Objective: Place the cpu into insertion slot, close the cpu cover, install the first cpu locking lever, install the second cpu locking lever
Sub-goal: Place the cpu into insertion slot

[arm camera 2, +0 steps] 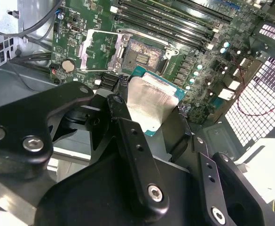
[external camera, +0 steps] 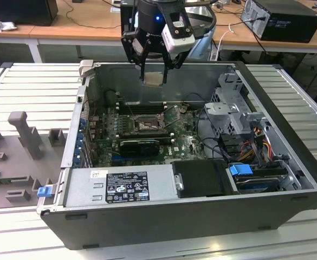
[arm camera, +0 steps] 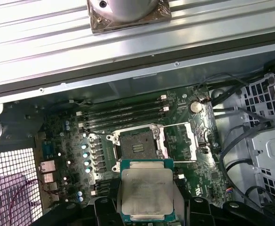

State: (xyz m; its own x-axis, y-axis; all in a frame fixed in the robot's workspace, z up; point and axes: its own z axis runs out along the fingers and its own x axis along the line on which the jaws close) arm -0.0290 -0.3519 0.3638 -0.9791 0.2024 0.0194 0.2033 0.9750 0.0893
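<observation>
**Q:** Where is the cpu (external camera: 153, 79), the small square chip with the pale silver face, and what carries it?

**A:** It is at the upper centre of the exterior view, held high over the green motherboard (external camera: 185, 143) of the open dark-grey computer case (external camera: 174, 222). The black two-fingered gripper (external camera: 154, 76) is clamped on it by two opposite edges. In the second wrist view the black fingers (arm camera 2: 128, 132) flank the cpu (arm camera 2: 149, 101). Gripping by the edges probably leaves the underside free to meet the socket.

**Q:** And the target?

**A:** The insertion slot (external camera: 147, 123), a small dark square socket with a silvery rim, lies mid-frame in the exterior view, just left of centre. It is well below the chip and apart from it. In the first wrist view the cpu (arm camera: 146, 190) hangs just beside the insertion slot (arm camera: 137, 146), not yet over it. The socket is bare. The cpu cover (arm camera: 164, 141), a thin silvery frame plate, stands open at the socket's side, presumably so that the chip can enter.

**Q:** What crowds the approach?

**A:** Long narrow black memory slots (external camera: 139, 107) run just above the socket in the exterior view. A black rectangular card with a heatsink (external camera: 139, 145) lies just below it. At the exterior view's right are a grey metal drive cage (external camera: 228, 103) and loose coloured cables (external camera: 250, 141). A grey power-supply box (external camera: 120, 187) fills the lower centre. The open cover looks like the nearest obstacle.
</observation>
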